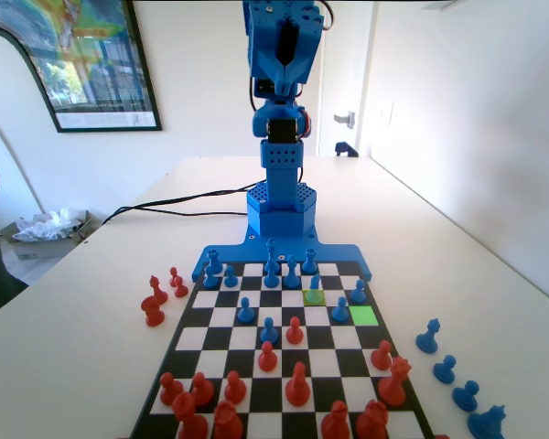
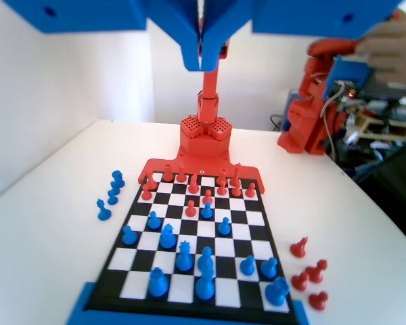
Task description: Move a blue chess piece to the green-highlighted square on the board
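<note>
The blue chess piece (image 1: pixel 315 281) most likely in play stands on the duller olive-green square (image 1: pixel 314 296), a slim pawn in the third row out from the arm in the fixed view; its target, the green-highlighted square (image 1: pixel 364 315), sits one row nearer the camera and two columns to the right, bare and bright; another blue pawn (image 1: pixel 340 309) stands between the two on the diagonal, and one more (image 1: pixel 358 292) is just behind the target, so the lane is tight. That choice of piece is my reading, not a certainty; the board (image 1: pixel 218 337) carries many blue pawns alike.

Nothing is grasped yet, so the step in hand is the reach. To do it well: come straight down over the pawn's rounded top, jaws spread just enough to clear the back-row pieces behind it; pinch low on the stem; lift well above the neighbours before crossing; set down centred on the light-green square.

The arm is folded high above its base at the far end of the board; the gripper (image 2: pixel 201 62) hangs from the top of the wrist view with its jaws pressed together, holding nothing, looking down the whole board from well above. Captured red pieces (image 1: pixel 153 306) and blue pieces (image 1: pixel 446 369) lie on the bench (image 1: pixel 73 347) either side.
</note>
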